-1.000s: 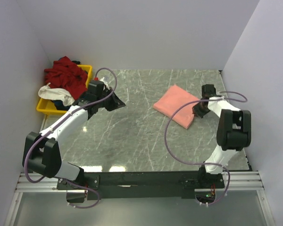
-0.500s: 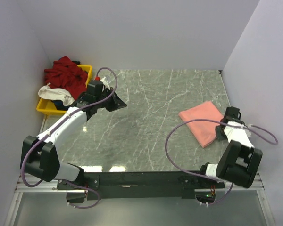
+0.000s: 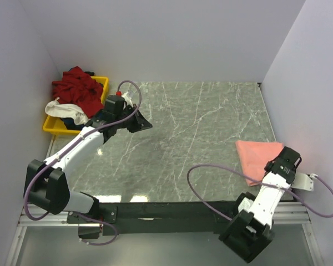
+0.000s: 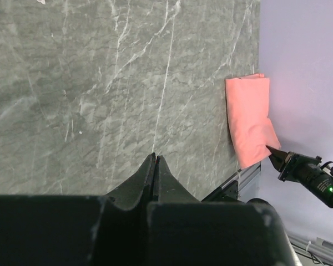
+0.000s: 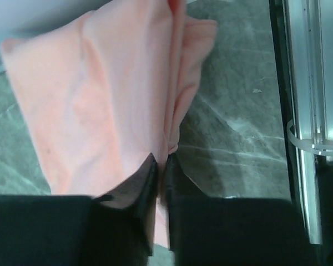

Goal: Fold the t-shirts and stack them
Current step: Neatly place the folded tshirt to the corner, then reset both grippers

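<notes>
Right gripper (image 5: 162,162) grasps the folded pink shirt (image 3: 257,154) at 4 o'clock, along the table (image 3: 194,133) right edge. Left gripper (image 3: 143,124) is clenched, tips together, at 10 o'clock near the tray (image 3: 51,128) of heaped shirts (image 3: 76,91). Bare tabletop spans between them.

We look down on a grey-green marble-patterned table (image 3: 200,127) veined with white, boxed in by plain pale lavender walls (image 3: 172,39) (the right one faintly pink). An aluminium rail (image 3: 44,217) edges its near side, beside two bright reflections (image 3: 136,198).
</notes>
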Motion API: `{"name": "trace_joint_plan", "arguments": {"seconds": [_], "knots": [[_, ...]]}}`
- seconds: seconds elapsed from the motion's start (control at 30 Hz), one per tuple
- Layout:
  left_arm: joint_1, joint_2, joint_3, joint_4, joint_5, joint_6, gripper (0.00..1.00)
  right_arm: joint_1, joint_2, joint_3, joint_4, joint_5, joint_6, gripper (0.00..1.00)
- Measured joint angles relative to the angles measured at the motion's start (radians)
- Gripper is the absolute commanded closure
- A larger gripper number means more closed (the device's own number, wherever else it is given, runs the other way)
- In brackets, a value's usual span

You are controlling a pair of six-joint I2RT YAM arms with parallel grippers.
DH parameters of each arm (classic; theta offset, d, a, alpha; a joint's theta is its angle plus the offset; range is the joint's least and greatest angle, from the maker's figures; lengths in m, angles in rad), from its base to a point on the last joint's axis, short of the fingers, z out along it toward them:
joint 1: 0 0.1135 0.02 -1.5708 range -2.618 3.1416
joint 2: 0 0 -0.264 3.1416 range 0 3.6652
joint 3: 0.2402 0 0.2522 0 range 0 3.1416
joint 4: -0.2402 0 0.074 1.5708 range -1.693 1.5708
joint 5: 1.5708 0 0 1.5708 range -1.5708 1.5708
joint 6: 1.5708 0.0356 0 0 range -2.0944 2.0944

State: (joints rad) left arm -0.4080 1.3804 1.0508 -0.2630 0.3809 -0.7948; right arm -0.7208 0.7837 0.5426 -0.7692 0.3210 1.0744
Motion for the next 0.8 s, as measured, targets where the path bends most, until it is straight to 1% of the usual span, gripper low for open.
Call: {"name": "trace_joint_plan", "arguments": {"seconds": [0.07,0.1,0.13,0.23,0.33,0.4,0.5,0.57,0.67,0.7,0.8], "knots": [[-0.004,-0.007,-0.004,0.003,0.0,-0.003,0.99,-0.001,-0.05,-0.001,-0.014,-0.01,-0.018,0.5],[-0.005,-0.011,-0.008,0.005,0.0,-0.003,0.99,-0.002,-0.06,-0.001,-0.018,-0.016,-0.027,0.2],[-0.006,-0.019,-0.015,0.006,0.0,-0.003,0.99,-0.002,-0.066,-0.001,-0.022,-0.023,-0.035,0.16],[-0.008,-0.042,-0.035,0.005,-0.001,-0.003,0.99,-0.002,-0.051,0.012,-0.042,-0.05,-0.078,0.15],[-0.008,-0.065,-0.049,0.002,-0.002,-0.003,0.99,-0.002,0.016,0.057,-0.066,-0.068,-0.111,0.14],[-0.008,-0.079,-0.049,-0.001,-0.004,-0.003,0.99,-0.002,0.077,0.089,-0.053,-0.098,-0.148,0.15],[-0.008,-0.094,-0.049,0.0,-0.005,-0.003,0.98,0.004,0.135,0.093,0.002,-0.205,-0.222,0.14],[-0.008,-0.098,-0.049,-0.001,-0.006,-0.003,0.98,0.037,0.154,0.092,0.046,-0.269,-0.26,0.14],[-0.008,-0.1,-0.05,-0.001,-0.013,-0.003,0.97,0.181,0.161,0.093,0.126,-0.322,-0.293,0.14],[-0.008,-0.101,-0.052,-0.001,-0.016,-0.003,0.96,0.259,0.161,0.093,0.157,-0.322,-0.297,0.14],[-0.006,-0.117,-0.07,-0.004,-0.031,-0.003,0.94,0.446,0.17,0.094,0.236,-0.338,-0.294,0.13]]}}
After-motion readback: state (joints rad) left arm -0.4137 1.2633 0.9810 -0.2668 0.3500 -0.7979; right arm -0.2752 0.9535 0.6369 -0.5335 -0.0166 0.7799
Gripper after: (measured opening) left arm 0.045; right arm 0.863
